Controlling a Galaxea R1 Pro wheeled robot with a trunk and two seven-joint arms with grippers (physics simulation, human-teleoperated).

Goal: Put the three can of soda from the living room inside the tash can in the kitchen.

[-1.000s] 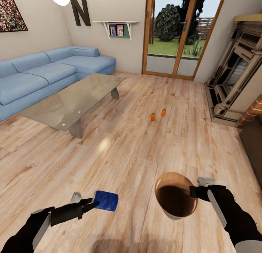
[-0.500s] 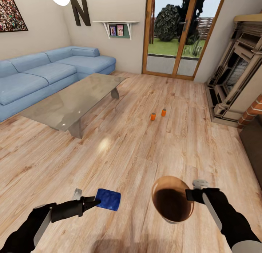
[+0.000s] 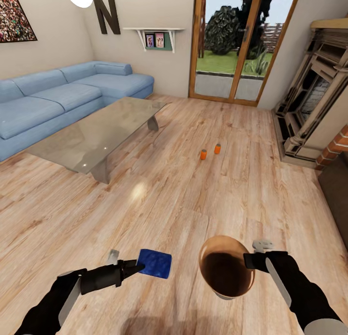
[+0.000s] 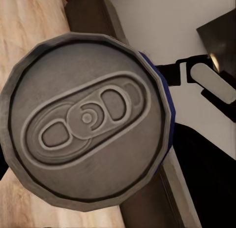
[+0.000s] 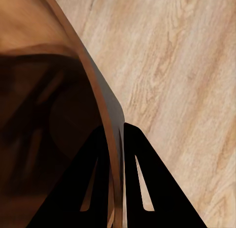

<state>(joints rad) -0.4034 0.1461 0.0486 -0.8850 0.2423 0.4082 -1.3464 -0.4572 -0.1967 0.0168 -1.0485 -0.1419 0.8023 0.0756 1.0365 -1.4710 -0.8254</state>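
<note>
Left tool [image 3: 140, 266] pinched a blue can [image 3: 155, 263]; right tool [image 3: 247, 261] pinched the bin [image 3: 227, 272] rim. Next: carry can over bin opening, beside right tool.

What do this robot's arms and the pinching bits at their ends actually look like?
Both arms are glossy black with rounded casings, each bearing a long pale grey panel along the forearm. The left gripper narrows to slim black jaws, with a small grey metal bracket above the wrist. The right gripper is the same black with a similar grey bracket. In the right wrist view its fingers are flat black wedges with slots.
</note>
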